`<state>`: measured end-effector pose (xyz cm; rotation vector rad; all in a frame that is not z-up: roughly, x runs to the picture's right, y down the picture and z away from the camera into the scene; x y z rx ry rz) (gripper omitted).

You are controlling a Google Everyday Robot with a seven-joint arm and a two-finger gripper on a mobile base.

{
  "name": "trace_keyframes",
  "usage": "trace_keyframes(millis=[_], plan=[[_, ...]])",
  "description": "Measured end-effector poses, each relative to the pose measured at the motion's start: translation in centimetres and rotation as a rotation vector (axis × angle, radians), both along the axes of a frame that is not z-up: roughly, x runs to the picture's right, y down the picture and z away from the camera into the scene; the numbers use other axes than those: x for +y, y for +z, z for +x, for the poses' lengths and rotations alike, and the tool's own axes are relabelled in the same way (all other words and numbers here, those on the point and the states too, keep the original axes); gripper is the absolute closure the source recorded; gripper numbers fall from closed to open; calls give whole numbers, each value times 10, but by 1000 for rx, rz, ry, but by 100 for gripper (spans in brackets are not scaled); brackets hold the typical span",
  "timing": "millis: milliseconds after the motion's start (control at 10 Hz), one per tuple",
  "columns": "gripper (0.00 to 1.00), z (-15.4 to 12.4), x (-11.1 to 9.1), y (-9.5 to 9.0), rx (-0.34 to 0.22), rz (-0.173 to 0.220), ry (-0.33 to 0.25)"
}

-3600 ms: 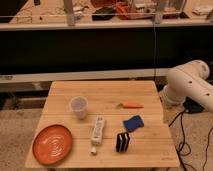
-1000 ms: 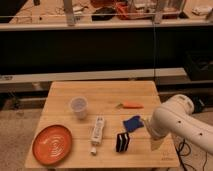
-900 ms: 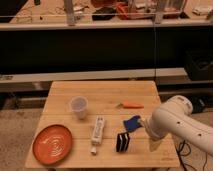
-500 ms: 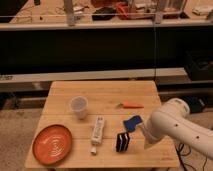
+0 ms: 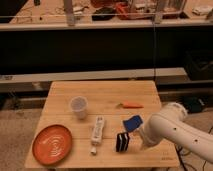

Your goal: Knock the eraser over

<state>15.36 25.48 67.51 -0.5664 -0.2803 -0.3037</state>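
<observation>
The eraser (image 5: 122, 141), a small black block with thin white stripes, stands upright near the front edge of the wooden table (image 5: 110, 92). My white arm (image 5: 172, 129) reaches in from the right. Its gripper (image 5: 140, 140) is low over the table, just right of the eraser and very close to it. It does not touch the eraser.
A blue flat pad (image 5: 133, 122) lies just behind the eraser. A long white bar-shaped device (image 5: 98, 131) lies to its left. A clear cup (image 5: 79, 107) stands at mid-left, an orange plate (image 5: 52, 145) at front left, and a small orange carrot-like object (image 5: 132, 105) behind the pad.
My arm has swung from the table's right side down and leftward, bringing the gripper close to the eraser's right side. The eraser still stands upright.
</observation>
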Motion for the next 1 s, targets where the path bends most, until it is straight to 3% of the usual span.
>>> trace_keyframes(millis=[300,400,700,1000], plan=[[96,-23,2,5,-14,5,0],[100,-25,-1,9,-18,10,-4],[100,-53,-8,16,-34,25,-17],[100,-62,-3,22,-50,25,-14]])
